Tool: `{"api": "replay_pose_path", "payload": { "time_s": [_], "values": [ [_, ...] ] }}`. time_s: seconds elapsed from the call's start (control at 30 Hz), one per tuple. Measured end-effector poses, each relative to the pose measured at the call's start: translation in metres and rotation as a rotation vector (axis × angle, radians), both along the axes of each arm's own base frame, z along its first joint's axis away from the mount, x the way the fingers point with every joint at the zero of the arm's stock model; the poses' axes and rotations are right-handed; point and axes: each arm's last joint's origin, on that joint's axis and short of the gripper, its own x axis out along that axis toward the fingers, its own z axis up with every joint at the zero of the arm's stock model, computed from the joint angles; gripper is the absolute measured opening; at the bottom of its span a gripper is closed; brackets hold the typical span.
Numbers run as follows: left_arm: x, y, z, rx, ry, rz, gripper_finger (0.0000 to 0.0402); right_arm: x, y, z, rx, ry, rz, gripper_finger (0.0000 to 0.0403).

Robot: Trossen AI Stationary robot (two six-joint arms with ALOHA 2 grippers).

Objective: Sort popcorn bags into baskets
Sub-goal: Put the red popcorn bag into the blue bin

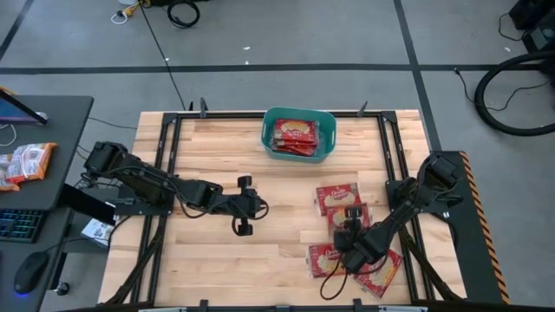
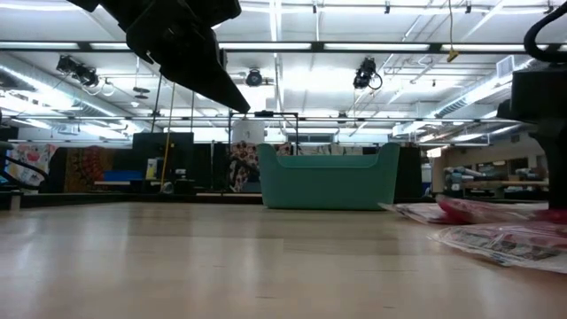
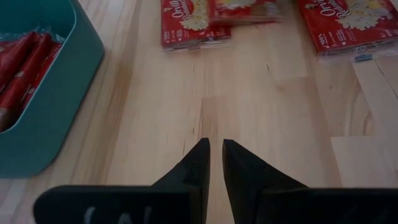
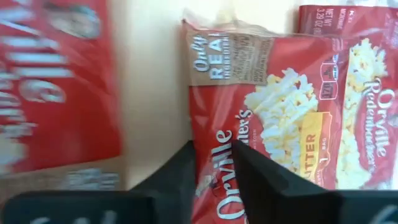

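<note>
Several red popcorn bags lie flat on the table's right near part, and more lie inside the teal basket at the far middle edge. My right gripper is low over the loose bags and closing on one popcorn bag. My left gripper hovers over bare wood at the table's middle, shut and empty; its wrist view shows its fingertips short of the basket and three bags. My right gripper is about to pinch the popcorn bag by its long side edge, one finger on either face of the packet. The fingers come from above, slanting down. The bag is not yet lifted off the others.
A black frame runs along the table's sides and far edge. In the low view the basket stands at the far middle and bags lie at the right. A desk with a keyboard and a mouse stands left of the table.
</note>
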Motion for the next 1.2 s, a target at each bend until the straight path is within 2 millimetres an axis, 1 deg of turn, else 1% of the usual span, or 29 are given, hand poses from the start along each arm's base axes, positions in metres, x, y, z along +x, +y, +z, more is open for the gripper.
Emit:
{"api": "replay_pose_path", "payload": {
  "time_s": [0.13,0.23,0.4,0.57,0.7,0.8,0.9,1.2],
  "values": [
    [0.000,0.000,0.000,0.000,0.000,-0.001,0.0048,0.000,0.000,0.000,0.007,0.003,-0.002,0.0046],
    [0.000,0.000,0.000,0.000,0.001,-0.001,0.0048,0.002,0.002,0.003,0.015,0.006,0.003,0.0012],
    [0.000,0.000,0.000,0.000,0.001,-0.001,0.0048,0.013,0.005,0.021,0.000,0.016,0.017,0.0011],
    [0.000,0.000,0.000,-0.003,0.000,0.002,0.0048,0.030,0.006,0.048,-0.076,-0.017,0.071,0.0005],
    [0.000,0.000,0.000,-0.017,-0.003,0.012,0.0048,0.045,0.002,0.070,-0.153,-0.054,0.115,0.0006],
    [0.000,0.000,0.000,-0.030,-0.005,0.023,0.0048,0.056,-0.007,0.084,-0.226,-0.068,0.133,0.0006],
    [0.000,0.000,0.000,-0.032,-0.006,0.024,0.0048,0.068,-0.019,0.093,-0.287,-0.080,0.145,0.0006],
    [0.000,0.000,0.000,-0.081,-0.014,0.063,0.0048,0.096,-0.074,0.100,-0.476,-0.029,0.136,0.0007]
  ]
}}
